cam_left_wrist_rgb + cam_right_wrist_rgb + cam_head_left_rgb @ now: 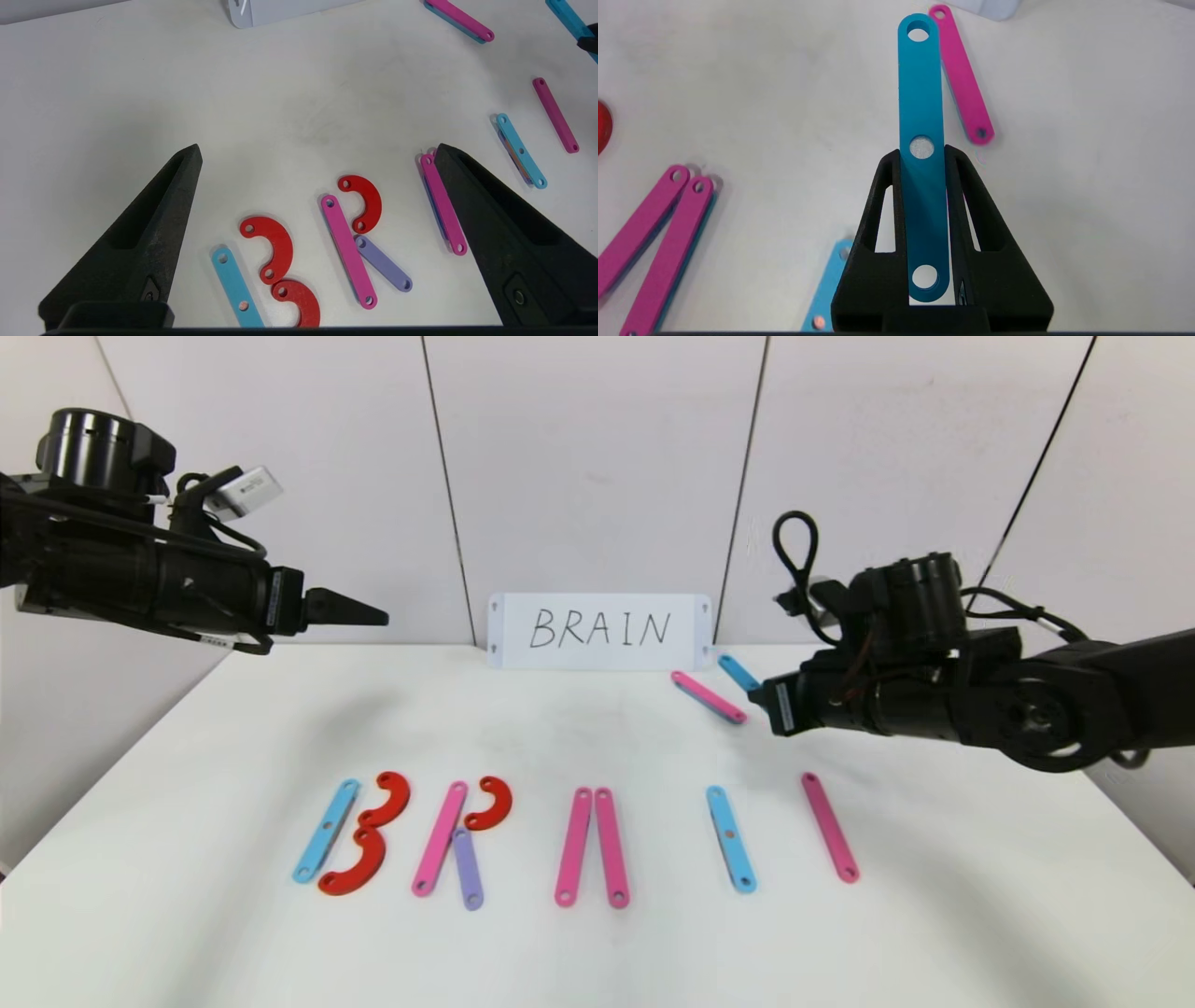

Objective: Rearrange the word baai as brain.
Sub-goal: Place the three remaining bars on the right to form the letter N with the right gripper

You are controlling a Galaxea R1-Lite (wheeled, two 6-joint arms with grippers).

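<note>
White table [233,933], panelled wall [597,467] behind w/ card [598,631].

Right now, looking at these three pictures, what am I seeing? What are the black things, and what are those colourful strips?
It is a robot with two arms, each ending in a two-fingered gripper. One picture looks down from its head; the other two come from cameras on its wrists.

On the white table lie flat plastic pieces laid out as letters: a blue-and-red B, a pink, red and purple R, two pink bars forming an A, a blue bar as I, and one pink bar starting the N. A white card at the back reads BRAIN.

The right gripper is shut on a blue bar above the table. A spare pink bar lies near the card. The left gripper hangs open, holding nothing.
</note>
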